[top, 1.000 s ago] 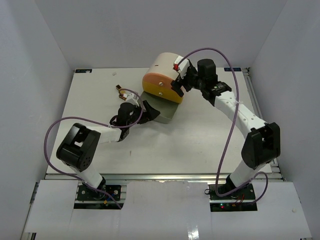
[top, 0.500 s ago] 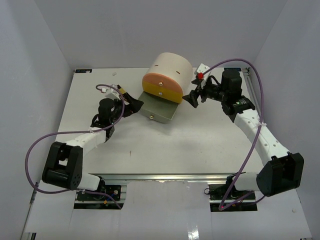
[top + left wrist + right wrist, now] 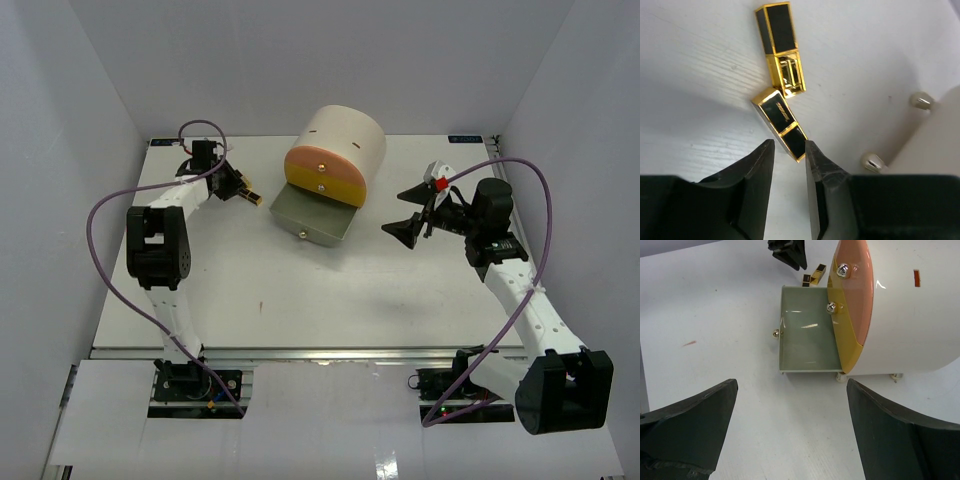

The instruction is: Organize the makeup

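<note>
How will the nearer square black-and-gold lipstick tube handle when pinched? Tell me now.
The nearer black-and-gold lipstick tube looks rigid, probably won't flex. Flat sides suggest sliding, not rolling. Its glossy finish may slip, and pushing could nudge the second lipstick tube close by.

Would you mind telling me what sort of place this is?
Probably a robot test cell, not a home: white walls box in a white table, and a left arm and right arm are mounted by a metal frame at its near edge.
</note>
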Tool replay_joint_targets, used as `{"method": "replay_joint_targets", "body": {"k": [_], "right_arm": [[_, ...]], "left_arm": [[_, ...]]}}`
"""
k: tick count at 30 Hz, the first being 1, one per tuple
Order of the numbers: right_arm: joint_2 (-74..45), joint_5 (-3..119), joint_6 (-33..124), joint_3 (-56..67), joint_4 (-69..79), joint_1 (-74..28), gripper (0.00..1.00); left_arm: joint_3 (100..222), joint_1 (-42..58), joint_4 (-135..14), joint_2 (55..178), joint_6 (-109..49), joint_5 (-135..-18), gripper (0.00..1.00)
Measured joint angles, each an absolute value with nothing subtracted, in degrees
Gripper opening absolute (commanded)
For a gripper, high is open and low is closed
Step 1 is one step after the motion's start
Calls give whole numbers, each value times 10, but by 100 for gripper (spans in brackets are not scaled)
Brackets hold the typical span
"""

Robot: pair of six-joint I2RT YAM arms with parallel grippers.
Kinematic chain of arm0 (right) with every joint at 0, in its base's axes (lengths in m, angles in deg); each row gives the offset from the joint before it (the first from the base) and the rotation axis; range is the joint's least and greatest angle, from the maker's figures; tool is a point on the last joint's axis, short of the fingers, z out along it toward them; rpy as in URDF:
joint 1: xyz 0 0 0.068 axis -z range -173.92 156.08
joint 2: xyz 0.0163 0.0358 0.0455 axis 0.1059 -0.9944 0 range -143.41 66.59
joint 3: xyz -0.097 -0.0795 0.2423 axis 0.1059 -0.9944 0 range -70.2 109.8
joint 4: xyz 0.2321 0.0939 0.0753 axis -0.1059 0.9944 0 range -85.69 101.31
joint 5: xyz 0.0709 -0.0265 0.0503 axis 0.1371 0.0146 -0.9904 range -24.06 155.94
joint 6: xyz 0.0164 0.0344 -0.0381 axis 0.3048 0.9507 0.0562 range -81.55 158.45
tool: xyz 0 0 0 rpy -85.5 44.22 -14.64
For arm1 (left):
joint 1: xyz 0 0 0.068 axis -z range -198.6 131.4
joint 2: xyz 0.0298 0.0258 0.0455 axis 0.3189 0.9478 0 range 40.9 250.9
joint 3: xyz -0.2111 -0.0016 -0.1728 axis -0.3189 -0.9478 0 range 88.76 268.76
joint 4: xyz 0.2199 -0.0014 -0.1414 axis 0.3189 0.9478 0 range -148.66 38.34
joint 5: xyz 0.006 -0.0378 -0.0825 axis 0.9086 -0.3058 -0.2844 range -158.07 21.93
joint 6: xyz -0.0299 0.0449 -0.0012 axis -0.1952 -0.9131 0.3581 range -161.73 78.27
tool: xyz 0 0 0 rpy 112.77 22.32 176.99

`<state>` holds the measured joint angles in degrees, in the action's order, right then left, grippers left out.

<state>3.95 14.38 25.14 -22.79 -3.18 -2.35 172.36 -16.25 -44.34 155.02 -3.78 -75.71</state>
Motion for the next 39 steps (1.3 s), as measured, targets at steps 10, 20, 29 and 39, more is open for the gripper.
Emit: {"method": "replay_joint_targets", "body": {"k": [10, 20, 29, 39], "right_arm": [[41, 120, 263, -232, -49, -18, 97], [41, 117, 260, -232, -49, -18, 97], [40, 115, 258, -232, -48, -15, 97], [41, 111, 256, -234, -48, -9, 97]], "left_arm": [[1834, -148, -282, 1642, -36, -703, 68], [1885, -126, -257, 1678, -29, -689, 69], [1927, -123, -237, 1707, -14, -659, 40], [1828, -123, -260, 1636, -21, -643, 7]]}}
